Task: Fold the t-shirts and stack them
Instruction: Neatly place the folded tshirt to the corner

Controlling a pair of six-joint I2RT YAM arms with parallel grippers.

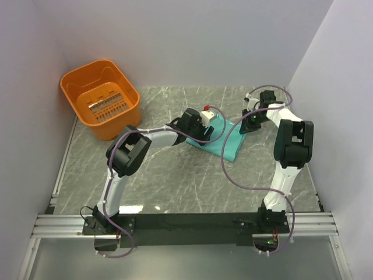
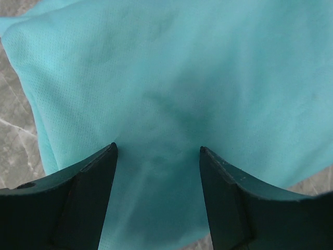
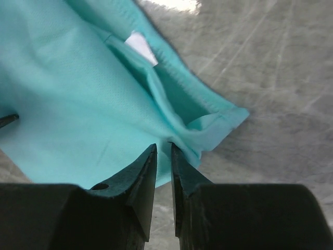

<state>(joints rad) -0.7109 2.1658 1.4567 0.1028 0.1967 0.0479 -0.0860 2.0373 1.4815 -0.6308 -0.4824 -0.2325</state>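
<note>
Grey marble table [image 1: 175, 192] carries one teal t-shirt [image 1: 231, 142], lying as a small bundle slightly right of centre. My left end effector [image 2: 158, 149] is spread wide over its cloth. My right end effector [image 3: 164, 146] is nearly closed at the collar-side corner; whether it pinches cloth I cannot tell. I judge folding partly done, with no stack yet.

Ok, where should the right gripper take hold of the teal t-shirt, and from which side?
Pinch the t-shirt at its layered corner beyond the white label, coming in low from the table side with the right gripper. The middle lies flat; that corner's folded edges sit slightly raised, probably giving it a lip.
</note>
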